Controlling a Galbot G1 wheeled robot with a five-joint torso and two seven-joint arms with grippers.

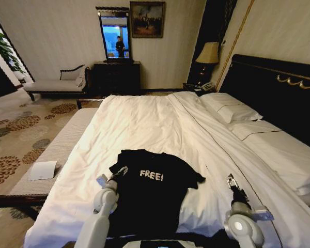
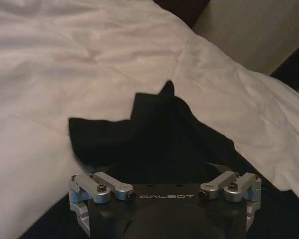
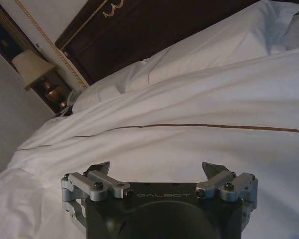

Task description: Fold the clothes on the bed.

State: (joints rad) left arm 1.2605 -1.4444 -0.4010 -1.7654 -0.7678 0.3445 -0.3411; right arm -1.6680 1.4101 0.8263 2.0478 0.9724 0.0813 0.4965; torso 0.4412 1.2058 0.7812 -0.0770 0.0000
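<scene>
The clothes are one black T-shirt (image 1: 150,188) with white "FREE!" lettering, lying flat on the white duvet of the bed (image 1: 144,121) near its front edge. My left gripper (image 1: 118,173) hovers open over the shirt's left sleeve. In the left wrist view the black sleeve (image 2: 139,134) spreads just beyond the left gripper (image 2: 164,172), whose dark fingertips blend into the fabric. My right gripper (image 1: 231,181) is open above bare duvet, right of the shirt and apart from it. In the right wrist view the right gripper (image 3: 157,169) has nothing between its fingers (image 3: 99,167).
White pillows (image 1: 230,108) and a dark headboard (image 1: 279,88) are at the right. A padded bench (image 1: 62,147) with a white paper (image 1: 43,170) runs along the bed's left end. Farther back stand a chaise (image 1: 54,85), a dark dresser (image 1: 116,77) and a lamp (image 1: 208,53).
</scene>
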